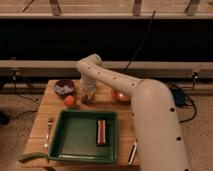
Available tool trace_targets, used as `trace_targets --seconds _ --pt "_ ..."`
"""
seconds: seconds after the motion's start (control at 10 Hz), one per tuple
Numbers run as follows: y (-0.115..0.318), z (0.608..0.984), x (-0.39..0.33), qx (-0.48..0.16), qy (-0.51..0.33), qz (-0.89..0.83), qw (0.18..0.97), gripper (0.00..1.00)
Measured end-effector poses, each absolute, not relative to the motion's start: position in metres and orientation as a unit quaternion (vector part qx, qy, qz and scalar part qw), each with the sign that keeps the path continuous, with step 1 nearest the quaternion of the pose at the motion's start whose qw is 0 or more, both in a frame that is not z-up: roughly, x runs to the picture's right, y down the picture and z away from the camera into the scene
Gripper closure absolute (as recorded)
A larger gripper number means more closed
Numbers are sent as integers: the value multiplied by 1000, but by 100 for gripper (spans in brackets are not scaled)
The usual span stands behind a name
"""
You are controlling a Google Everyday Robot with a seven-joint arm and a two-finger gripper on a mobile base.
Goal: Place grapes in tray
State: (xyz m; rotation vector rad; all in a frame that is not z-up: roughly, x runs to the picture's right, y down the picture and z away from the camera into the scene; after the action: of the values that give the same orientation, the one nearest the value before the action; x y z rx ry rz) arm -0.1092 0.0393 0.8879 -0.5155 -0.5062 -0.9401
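Note:
The dark-green tray (70, 145) lies at the front of the wooden table and holds a brown bar (101, 131). My gripper (87, 96) hangs from the white arm just behind the tray's far rim, to the right of the orange fruit (69, 100). It is raised a little above the spot where the grapes (84, 100) lay. Only a dark reddish bit of the grapes shows at the gripper's tip, and they are held.
A dark purple bowl (64, 87) stands at the back left. An orange bowl (120, 95) is partly hidden behind the arm. A fork (48, 132) and a green object (32, 156) lie left of the tray. A white item (132, 151) lies to its right.

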Motion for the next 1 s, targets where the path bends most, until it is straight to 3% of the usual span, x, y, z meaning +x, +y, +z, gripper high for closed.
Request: trace_targets --seconds 0.6,1.0 --pt "-11 817 -111 -205 -268 -441 832 94" --pt "15 758 -110 -216 -307 -449 811 94"
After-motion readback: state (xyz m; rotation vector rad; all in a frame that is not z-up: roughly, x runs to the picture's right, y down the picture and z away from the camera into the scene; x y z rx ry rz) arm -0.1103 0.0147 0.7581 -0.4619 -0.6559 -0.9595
